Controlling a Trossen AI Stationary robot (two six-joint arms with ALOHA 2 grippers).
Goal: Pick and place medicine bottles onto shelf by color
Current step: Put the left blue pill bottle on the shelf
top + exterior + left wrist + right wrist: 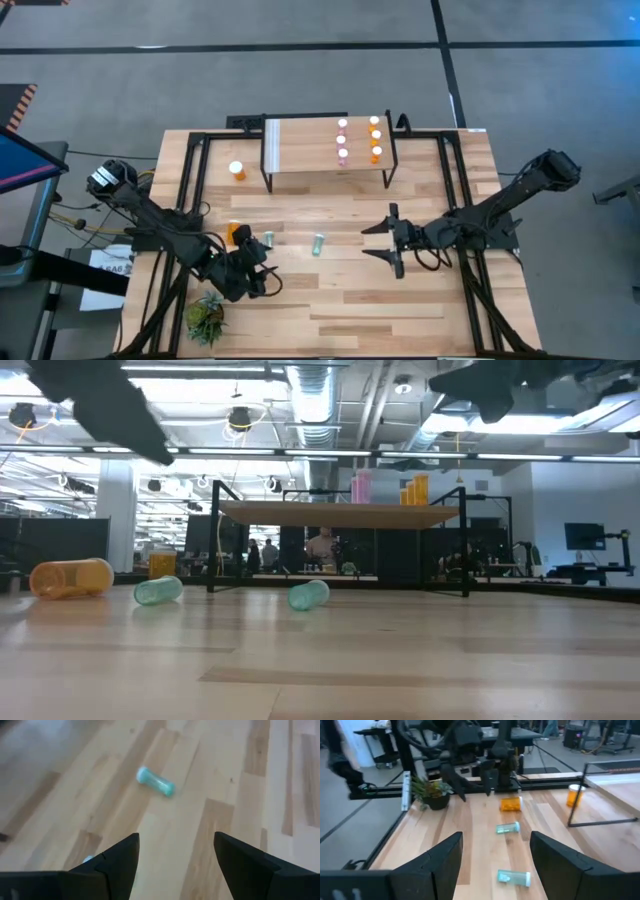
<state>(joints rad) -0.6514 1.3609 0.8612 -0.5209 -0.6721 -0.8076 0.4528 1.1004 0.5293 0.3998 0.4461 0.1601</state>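
Grippers left and right both gape empty (two teal translucent pill bottles lie toppled between them).

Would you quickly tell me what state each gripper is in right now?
Left gripper: open, holding nothing, above the table near a lying teal bottle.
Right gripper: open, holding nothing.
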